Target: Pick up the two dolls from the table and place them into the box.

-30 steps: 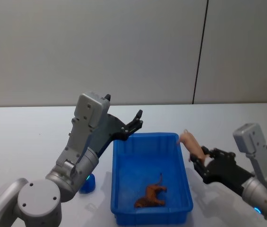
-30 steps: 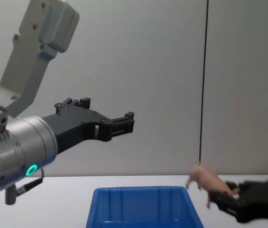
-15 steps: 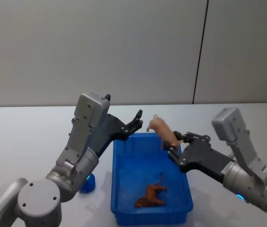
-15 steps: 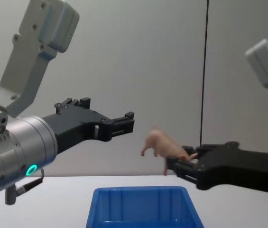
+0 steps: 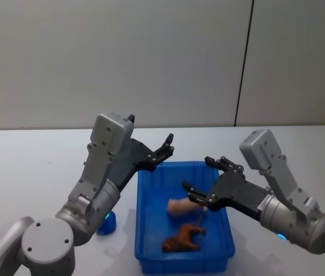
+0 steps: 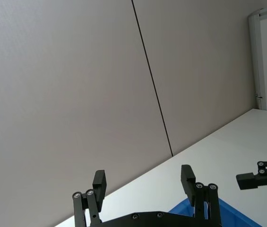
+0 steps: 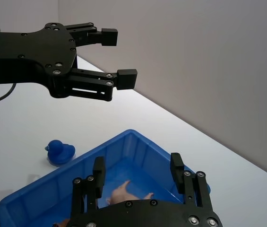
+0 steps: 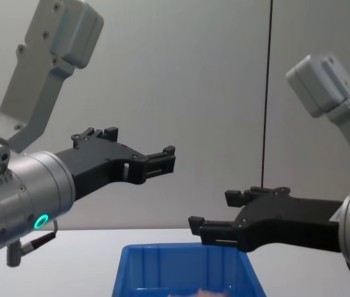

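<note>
Item: my right fingers. Spread, grasping nothing, hanging over middle of box.
Item: pink doll. On box floor, just below those fingers and slightly to my left, apart from them; long axis across box width.
Item: brown doll. Box floor, nearer front wall, beside pink one.
Item: my left fingers. Spread, empty, raised over far-left box corner, farther from dolls.
Worktop: blue duck left of box.
Judgement: both dolls in; right arm should draw back to the right, clear.
</note>
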Controlling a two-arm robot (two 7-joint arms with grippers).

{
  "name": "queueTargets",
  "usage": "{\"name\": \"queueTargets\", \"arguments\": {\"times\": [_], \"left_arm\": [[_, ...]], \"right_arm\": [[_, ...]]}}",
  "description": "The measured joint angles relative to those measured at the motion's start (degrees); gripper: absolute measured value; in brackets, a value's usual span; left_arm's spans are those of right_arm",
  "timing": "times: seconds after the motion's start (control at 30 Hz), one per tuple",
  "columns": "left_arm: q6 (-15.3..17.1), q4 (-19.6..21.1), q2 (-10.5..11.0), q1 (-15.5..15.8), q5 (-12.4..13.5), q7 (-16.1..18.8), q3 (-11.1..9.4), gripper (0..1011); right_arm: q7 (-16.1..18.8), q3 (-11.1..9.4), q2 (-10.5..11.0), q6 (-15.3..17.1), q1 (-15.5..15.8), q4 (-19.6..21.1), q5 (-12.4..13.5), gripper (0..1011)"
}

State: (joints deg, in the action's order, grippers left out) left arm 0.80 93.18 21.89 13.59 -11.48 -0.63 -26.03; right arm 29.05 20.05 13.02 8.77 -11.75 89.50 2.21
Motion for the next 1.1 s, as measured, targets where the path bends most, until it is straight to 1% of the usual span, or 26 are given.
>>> {"name": "queueTargets", "arguments": {"times": [0.07, 0.17, 0.3, 0.37, 0.43, 0.57, 0.77, 0.8, 0.87, 1.1], "left_arm": [[0.0, 0.0, 0.0, 0.0, 0.0, 0.0, 0.0, 1001], [0.0, 0.0, 0.0, 0.0, 0.0, 0.0, 0.0, 1001], [0.0, 0.0, 0.0, 0.0, 0.0, 0.0, 0.0, 1001], [0.0, 0.0, 0.0, 0.0, 0.0, 0.0, 0.0, 1001], [0.0, 0.0, 0.0, 0.0, 0.0, 0.0, 0.0, 1001], [0.0, 0.0, 0.0, 0.0, 0.0, 0.0, 0.0, 1001], [0.0, 0.0, 0.0, 0.0, 0.0, 0.0, 0.0, 1001], [0.0, 0.0, 0.0, 0.0, 0.0, 0.0, 0.0, 1001], [0.0, 0.0, 0.0, 0.0, 0.0, 0.0, 0.0, 1001], [0.1, 0.1, 0.1, -0.1, 0.0, 0.0, 0.0, 1001]], "right_arm": [[-0.1, -0.1, 0.0, 0.0, -0.1, 0.0, 0.0, 852], [-0.4, -0.4, 0.4, -0.2, -0.1, 0.0, 0.5, 936], [-0.8, -1.2, 1.1, -0.7, 0.0, 0.1, 1.7, 1001], [-1.0, -1.5, 1.5, -0.9, 0.1, 0.2, 2.3, 1001], [-1.4, -2.3, 2.4, -1.3, 0.5, 0.4, 3.6, 1001], [-1.9, -3.3, 3.4, -1.7, 0.9, 0.5, 4.8, 1001], [-2.8, -5.0, 5.5, -2.6, 2.1, 0.3, 7.1, 1001], [-2.8, -5.0, 5.5, -2.6, 2.1, 0.3, 7.1, 1001], [-3.1, -5.7, 6.4, -2.9, 2.6, 0.2, 7.8, 1001], [-3.5, -6.5, 7.5, -3.3, 3.3, 0.0, 8.8, 1001]]}}
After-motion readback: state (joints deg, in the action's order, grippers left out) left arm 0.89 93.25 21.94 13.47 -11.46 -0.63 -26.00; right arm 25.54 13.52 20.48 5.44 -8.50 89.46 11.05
